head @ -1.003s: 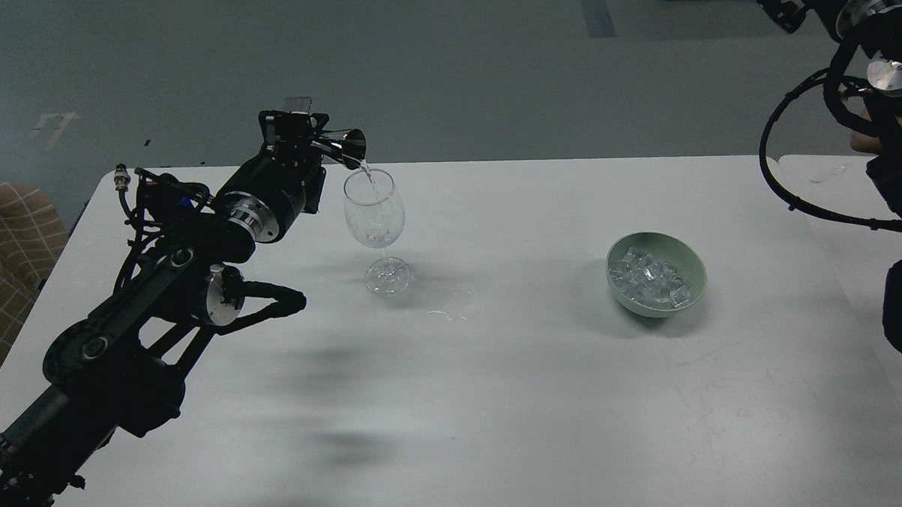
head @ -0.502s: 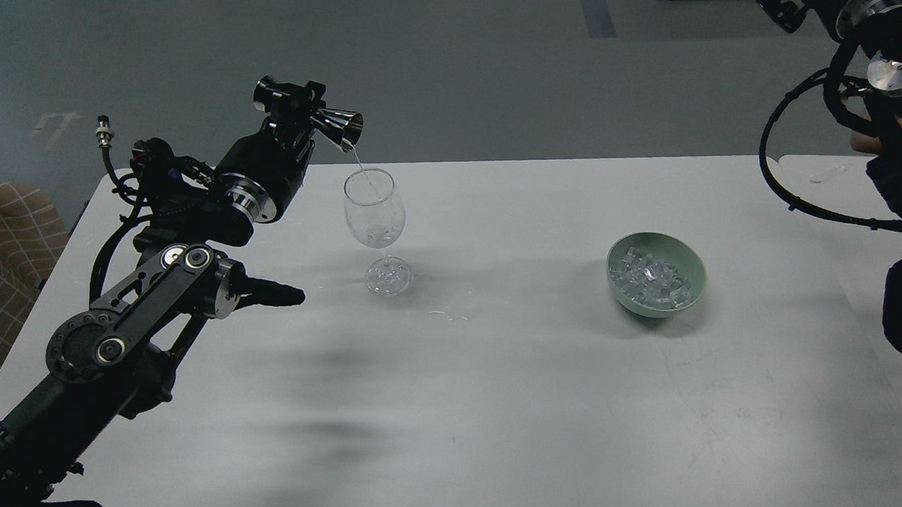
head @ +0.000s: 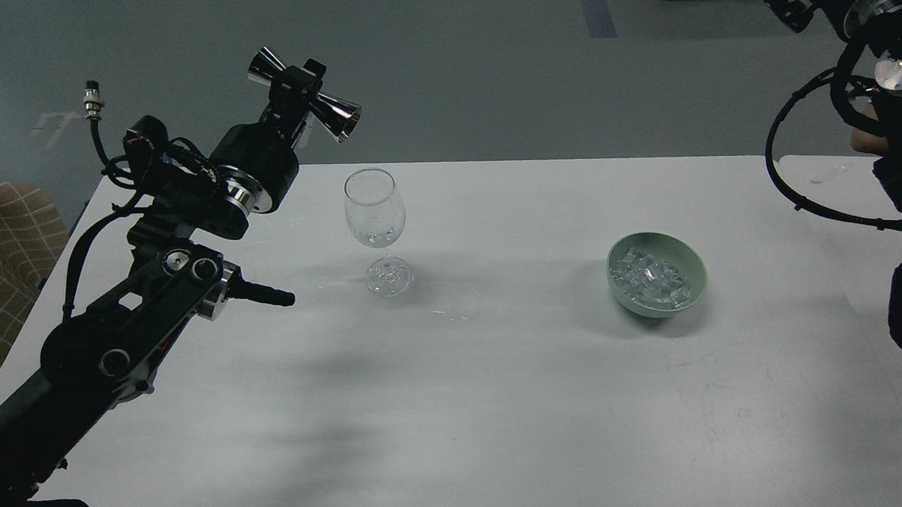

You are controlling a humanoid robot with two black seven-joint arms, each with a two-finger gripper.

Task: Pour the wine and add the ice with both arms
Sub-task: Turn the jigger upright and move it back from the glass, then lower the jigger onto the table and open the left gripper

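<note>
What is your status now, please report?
Left gripper shut on steel jigger, raised left of wine glass. Right gripper not in view. Ice heaped in green bowl. Nothing between glass and bowl.

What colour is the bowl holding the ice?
Pale green bowl, seen in the head view; the ice inside is clear.

A wide bare stretch of counter (head: 506,405) lies open across the near side and between the upright wine glass (head: 374,219) and the green bowl (head: 656,274) of ice (head: 651,280), which stand well apart. The left gripper (head: 297,98), clamped on a steel jigger (head: 306,106), hangs above and left of the glass. Black cable loops (head: 798,198) crowd the counter's far right corner.
</note>
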